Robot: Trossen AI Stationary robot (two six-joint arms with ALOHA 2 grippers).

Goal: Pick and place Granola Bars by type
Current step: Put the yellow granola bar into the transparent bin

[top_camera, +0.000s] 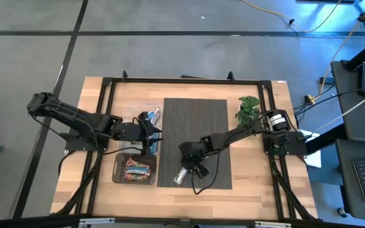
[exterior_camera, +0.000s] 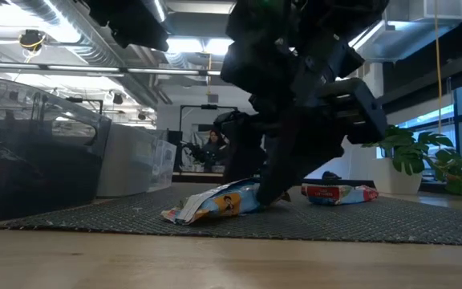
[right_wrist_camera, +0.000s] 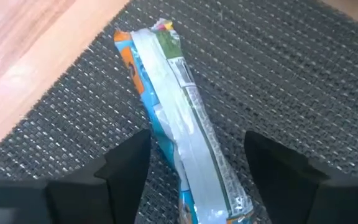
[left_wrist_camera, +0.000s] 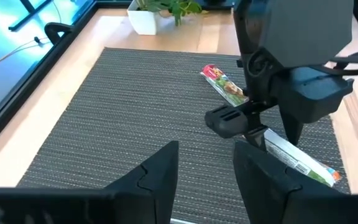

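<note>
Near the bench's front edge, the right gripper [right_wrist_camera: 194, 165], fingers apart, straddles a crinkly blue-and-silver granola bar [right_wrist_camera: 179, 124] on the ribbed grey mat [right_wrist_camera: 303, 74].

Four cameras: one overhead, one at counter level, one on each wrist.

The high view looks straight down on the whole counter [top_camera: 182, 190]. The low view looks level across the woven mat [exterior_camera: 423, 221] into the room. The right wrist view sits close above the blue bar [right_wrist_camera: 179, 130], which the left wrist view shows farther off, toward 4 o'clock.
</note>
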